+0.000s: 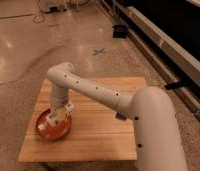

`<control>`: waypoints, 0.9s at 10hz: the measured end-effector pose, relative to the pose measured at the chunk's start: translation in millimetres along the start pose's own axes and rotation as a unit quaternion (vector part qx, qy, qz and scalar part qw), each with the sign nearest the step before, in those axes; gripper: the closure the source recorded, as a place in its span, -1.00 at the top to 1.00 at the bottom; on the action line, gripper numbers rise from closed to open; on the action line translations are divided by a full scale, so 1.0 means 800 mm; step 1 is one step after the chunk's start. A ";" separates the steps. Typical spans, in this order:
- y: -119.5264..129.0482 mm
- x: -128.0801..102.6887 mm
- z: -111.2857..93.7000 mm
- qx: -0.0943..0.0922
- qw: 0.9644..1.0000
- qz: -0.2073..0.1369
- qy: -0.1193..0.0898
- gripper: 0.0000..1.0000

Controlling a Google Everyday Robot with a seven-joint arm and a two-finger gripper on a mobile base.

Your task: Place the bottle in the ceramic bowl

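An orange-brown ceramic bowl (53, 126) sits on the wooden table (100, 137) near its front left. My gripper (56, 117) hangs down at a slant from the white arm over the bowl, its tip inside the rim. There is a pale shape at the left of the bowl, but I cannot tell for sure what it is.
The white arm (93, 92) reaches from the big white body (155, 130) at the right across the table's middle. Beyond the table lies a polished stone floor with a blue cross mark (98, 51). A dark rail and wall (163, 40) run along the right side.
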 end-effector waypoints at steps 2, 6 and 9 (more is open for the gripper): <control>0.021 -0.001 0.016 0.012 1.000 -0.016 0.005 0.08; 0.041 0.002 0.033 0.024 0.999 -0.033 0.008 0.60; 0.041 0.003 0.034 0.025 0.999 -0.034 0.008 0.60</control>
